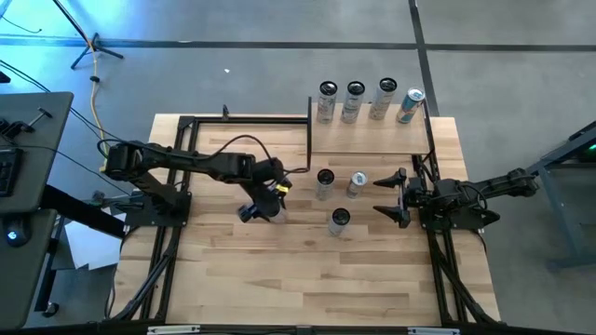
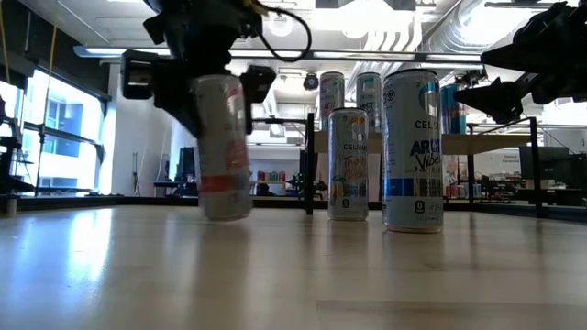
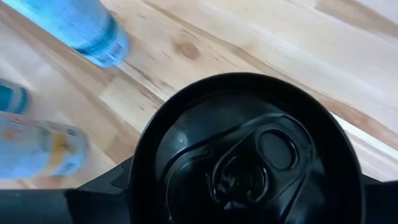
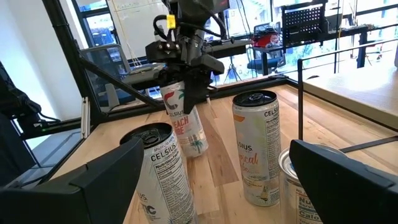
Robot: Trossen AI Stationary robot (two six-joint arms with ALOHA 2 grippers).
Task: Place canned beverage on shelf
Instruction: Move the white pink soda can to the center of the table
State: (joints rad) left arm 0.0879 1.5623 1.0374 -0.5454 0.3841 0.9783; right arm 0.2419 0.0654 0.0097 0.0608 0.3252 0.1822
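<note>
While the left gripper [image 1: 264, 210] clamps a tilted Celsius can [image 2: 224, 147] barely above the tabletop [image 1: 233, 270], far from the shelf [image 1: 368, 138], it could slip; the right gripper [image 1: 396, 197] waits open.

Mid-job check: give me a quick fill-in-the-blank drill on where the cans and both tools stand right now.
1. The number of cans standing on the shelf is ____.
2. The left tool is closed on a ____, held tilted just above the tabletop.
3. The right tool waits by the table's right edge with its fingers ____.
4. Besides the held can, ____ cans stand free on the tabletop.

Missing words: four; can; open; three
</note>
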